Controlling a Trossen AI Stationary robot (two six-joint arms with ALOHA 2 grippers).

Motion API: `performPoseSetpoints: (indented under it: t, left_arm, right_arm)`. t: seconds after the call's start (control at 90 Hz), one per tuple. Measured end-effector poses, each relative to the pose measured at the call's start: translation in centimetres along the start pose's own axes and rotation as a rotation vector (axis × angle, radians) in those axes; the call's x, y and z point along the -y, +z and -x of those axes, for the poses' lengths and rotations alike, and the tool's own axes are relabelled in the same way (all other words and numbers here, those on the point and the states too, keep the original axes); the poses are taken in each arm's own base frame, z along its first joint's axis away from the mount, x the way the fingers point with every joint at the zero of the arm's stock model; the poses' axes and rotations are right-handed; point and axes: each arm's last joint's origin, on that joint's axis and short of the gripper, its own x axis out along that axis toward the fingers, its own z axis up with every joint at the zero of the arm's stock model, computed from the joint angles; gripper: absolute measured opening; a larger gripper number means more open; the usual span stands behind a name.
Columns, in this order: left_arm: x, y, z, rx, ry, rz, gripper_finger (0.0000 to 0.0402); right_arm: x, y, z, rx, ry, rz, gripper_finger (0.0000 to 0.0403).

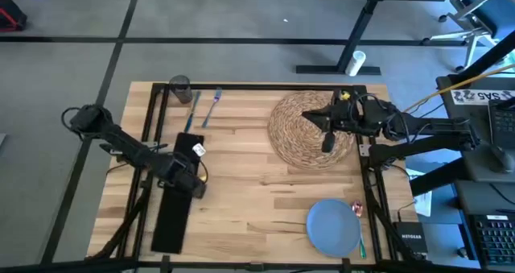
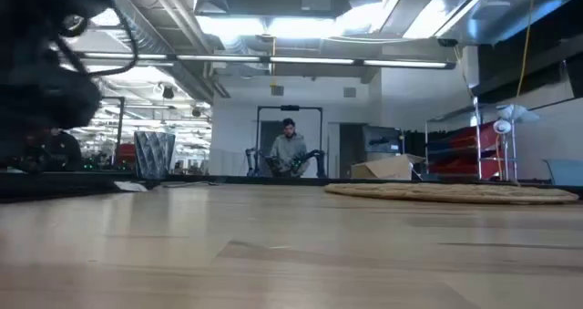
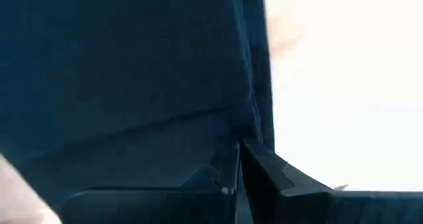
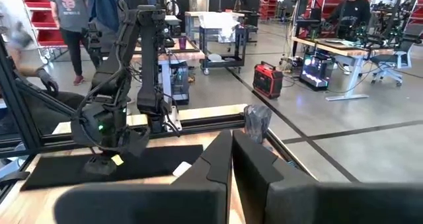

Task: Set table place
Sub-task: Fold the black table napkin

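A long black napkin lies flat on the table at its left side. My left gripper is down on it, shut at the napkin's right long edge. The round woven placemat lies at the far right. Over it, my right gripper is shut on nothing, its fingers pointing level toward the table's left. A blue plate sits at the near right, with red-handled and green cutlery beside it. Teal forks and a grey glass are at the far left. My left gripper is shut on the napkin's right long edge, a little above its middle. The fingers come from above, slanting down from the table's left. The cloth fills the wrist view up to the fingertips; one layer or several, I cannot tell. The napkin lies on the table.
A white tag sits on the napkin's far part. Black frame bars run along the table's left, right and far sides. Bare wood lies in the table's middle. People and workbenches show in the room beyond.
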Motion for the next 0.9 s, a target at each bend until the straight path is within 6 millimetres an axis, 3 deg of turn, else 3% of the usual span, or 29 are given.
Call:
performPoseSetpoints:
  t: [0.233, 0.489, 0.722, 0.9]
  left_arm:
    - [1.1, 2.7, 0.4, 0.057, -0.056, -0.044, 0.0]
    - [3.2, 3.6, 3.3, 0.09, -0.06, -0.072, 0.0]
    - [1.6, 3.6, 4.2, 0.097, 0.151, 0.014, 0.0]
    - [1.4, 3.7, 3.5, 0.117, 0.227, 0.044, 0.0]
  right_arm:
    - [0.0, 0.0, 0.0, 0.001, 0.0, 0.0, 0.0001]
    - [0.0, 0.0, 0.0, 0.003, 0.0, 0.0, 0.0001]
    - [0.0, 0.0, 0.0, 0.002, 0.0, 0.0, 0.0001]
    - [0.0, 0.0, 0.0, 0.003, 0.0, 0.0, 0.0001]
